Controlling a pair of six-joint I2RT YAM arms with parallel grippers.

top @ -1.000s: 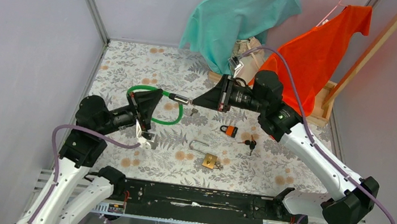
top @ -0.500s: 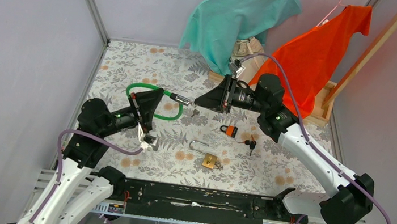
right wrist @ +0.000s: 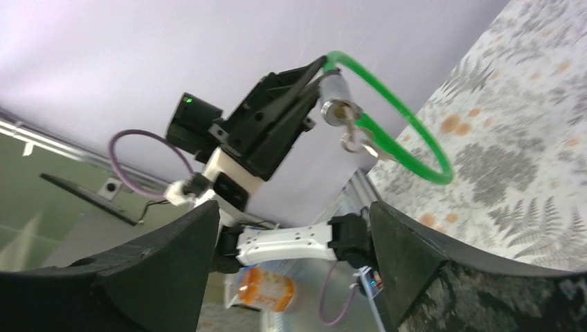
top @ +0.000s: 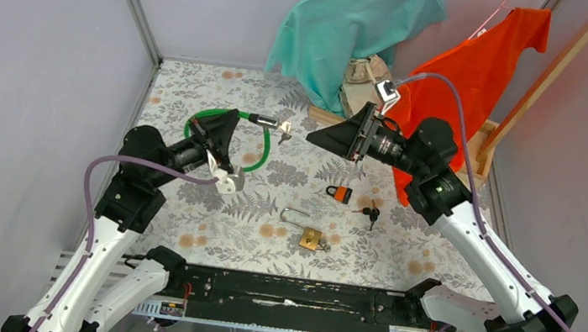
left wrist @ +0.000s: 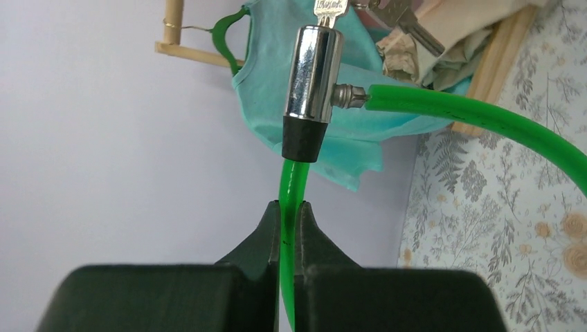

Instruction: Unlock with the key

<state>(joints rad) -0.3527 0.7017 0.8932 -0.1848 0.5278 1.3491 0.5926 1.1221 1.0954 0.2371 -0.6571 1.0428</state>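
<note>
A green cable lock (top: 261, 152) hangs in the air, my left gripper (top: 222, 136) shut on its cable (left wrist: 291, 207). Its chrome barrel (left wrist: 313, 76) stands just beyond my left fingertips. A key (top: 282, 128) sticks in the barrel's end, and a second key on its ring (right wrist: 356, 142) dangles below. My right gripper (top: 311, 138) is open, a short way right of the key and touching nothing. In the right wrist view the barrel end (right wrist: 337, 111) faces me, well beyond the wide-open fingers (right wrist: 408, 249).
On the flowered table lie a small orange padlock (top: 340, 194), black keys (top: 370, 214) and a brass padlock (top: 309, 237) with its shackle out. A teal garment (top: 351, 21) and an orange shirt (top: 471, 78) hang on a wooden rack at the back right.
My right gripper has opened, let go of the key and drawn back to the right. The left arm has raised the lock toward the back; the key stays in the barrel.
</note>
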